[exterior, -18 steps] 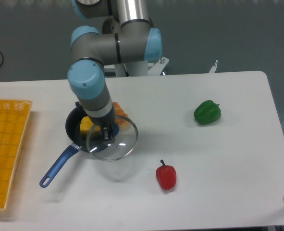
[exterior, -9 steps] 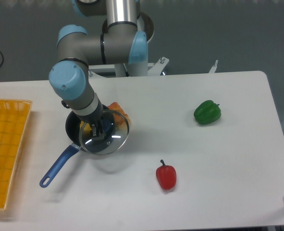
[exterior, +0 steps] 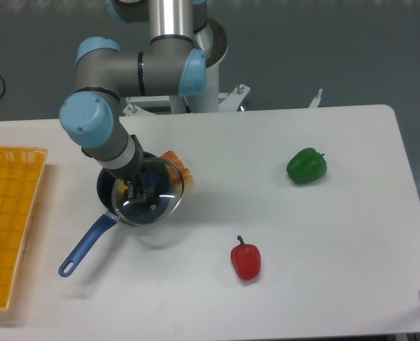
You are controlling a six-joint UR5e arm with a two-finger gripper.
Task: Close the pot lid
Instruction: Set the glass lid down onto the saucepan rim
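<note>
The pot [exterior: 106, 186] is a dark shallow pan with a long blue handle [exterior: 87, 244] reaching toward the front left. My gripper [exterior: 136, 191] is shut on the dark knob of the lid [exterior: 153, 200], a clear glass disc with a silver rim. The lid hangs over most of the pan, shifted a little to its right, with the pan's left rim still showing. I cannot tell whether the lid touches the rim. Something yellow shows through the glass inside the pan.
An orange object [exterior: 175, 165] lies against the pan's right side. A yellow mesh basket [exterior: 7, 213] stands at the left edge. A red pepper [exterior: 246, 260] lies at the front centre and a green pepper [exterior: 306, 165] to the right.
My gripper has carried the lid leftward and a little back, from off the pan's front right edge to over most of the pan.
</note>
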